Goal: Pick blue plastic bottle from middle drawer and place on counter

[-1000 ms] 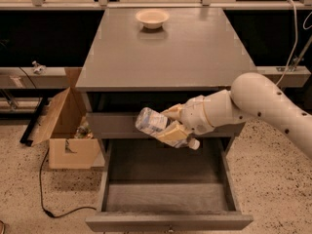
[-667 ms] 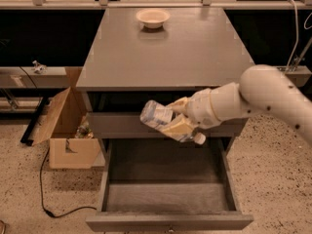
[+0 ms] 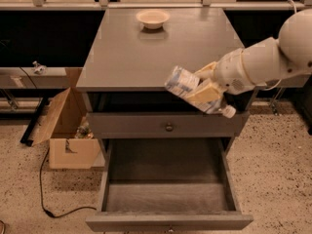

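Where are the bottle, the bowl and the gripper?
bottle [image 3: 181,81]: camera view, its label.
bowl [image 3: 152,17]: camera view, its inside.
gripper [image 3: 200,84]: camera view, between its jaws, at the front edge of the counter [image 3: 146,57].

Speckled floor [image 3: 273,179], open cardboard box [image 3: 78,152], black cable [image 3: 41,189].

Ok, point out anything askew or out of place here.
The blue plastic bottle is tilted, cap end down, in the claw at the front-right edge of the counter. The middle drawer stands pulled out. On the floor, a cardboard box lies open beside a loose cable.
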Controlling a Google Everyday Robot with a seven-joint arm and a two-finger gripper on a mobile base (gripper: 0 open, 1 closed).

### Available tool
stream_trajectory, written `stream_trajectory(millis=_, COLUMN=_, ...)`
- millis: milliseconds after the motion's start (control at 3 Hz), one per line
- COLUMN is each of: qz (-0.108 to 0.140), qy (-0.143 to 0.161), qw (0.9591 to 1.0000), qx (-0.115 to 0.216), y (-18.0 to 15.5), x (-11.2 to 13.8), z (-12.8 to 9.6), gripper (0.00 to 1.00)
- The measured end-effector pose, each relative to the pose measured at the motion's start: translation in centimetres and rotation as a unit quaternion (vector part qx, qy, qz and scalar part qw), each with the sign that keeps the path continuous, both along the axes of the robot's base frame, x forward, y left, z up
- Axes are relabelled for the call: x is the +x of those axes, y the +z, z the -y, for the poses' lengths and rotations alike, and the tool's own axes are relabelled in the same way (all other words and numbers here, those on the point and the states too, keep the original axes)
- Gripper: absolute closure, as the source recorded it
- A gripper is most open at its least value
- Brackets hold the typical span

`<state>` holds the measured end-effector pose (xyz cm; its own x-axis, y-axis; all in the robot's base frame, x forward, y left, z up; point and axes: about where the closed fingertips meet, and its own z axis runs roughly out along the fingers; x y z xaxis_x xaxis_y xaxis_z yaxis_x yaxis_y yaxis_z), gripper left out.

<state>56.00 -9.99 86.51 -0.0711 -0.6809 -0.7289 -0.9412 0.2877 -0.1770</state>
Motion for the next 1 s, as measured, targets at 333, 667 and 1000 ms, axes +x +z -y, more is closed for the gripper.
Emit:
stream_trajectory(millis=333, qz=-0.016, qy=-0.031, qw=0.9993, qx=-0.012, y=2.6, x=3.8, z=2.3, gripper=1.00)
stream_trajectory(millis=667, qz=-0.031, qy=-0.074, qw=0.9966, qx=-0.019, y=5.0, x=9.6, z=4.3, gripper=1.00)
stream_trajectory(millis=1000, qz=-0.033, qy=-0.094, qw=0.9949, qx=-0.018, y=6.7, x=13.3, z=4.7, gripper=1.00)
